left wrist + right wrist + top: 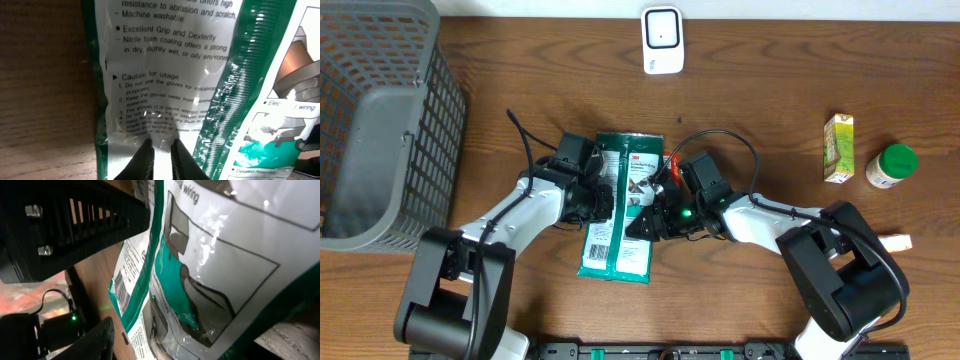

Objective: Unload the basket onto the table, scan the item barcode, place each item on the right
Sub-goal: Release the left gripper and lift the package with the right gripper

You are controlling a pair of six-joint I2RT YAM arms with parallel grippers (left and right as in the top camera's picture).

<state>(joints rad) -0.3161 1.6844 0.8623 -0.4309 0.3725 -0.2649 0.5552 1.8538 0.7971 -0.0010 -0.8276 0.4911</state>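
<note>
A green-and-white glove package point(620, 205) lies in the middle of the table between both arms. My left gripper point(599, 200) is at its left edge. In the left wrist view its jaws point(161, 145) are pinched shut on the package's shiny printed film point(165, 75). My right gripper point(655, 218) is at the package's right side. In the right wrist view only one dark finger point(96, 339) shows, its tip reaching over the package's edge. The other finger is hidden behind the film. A barcode point(121, 287) shows on the package's white panel.
A white scanner-like device point(661, 40) stands at the table's far edge. A grey mesh basket point(380, 120) fills the left side. At the right are a small green carton point(838, 148) and a green-lidded bottle point(892, 165).
</note>
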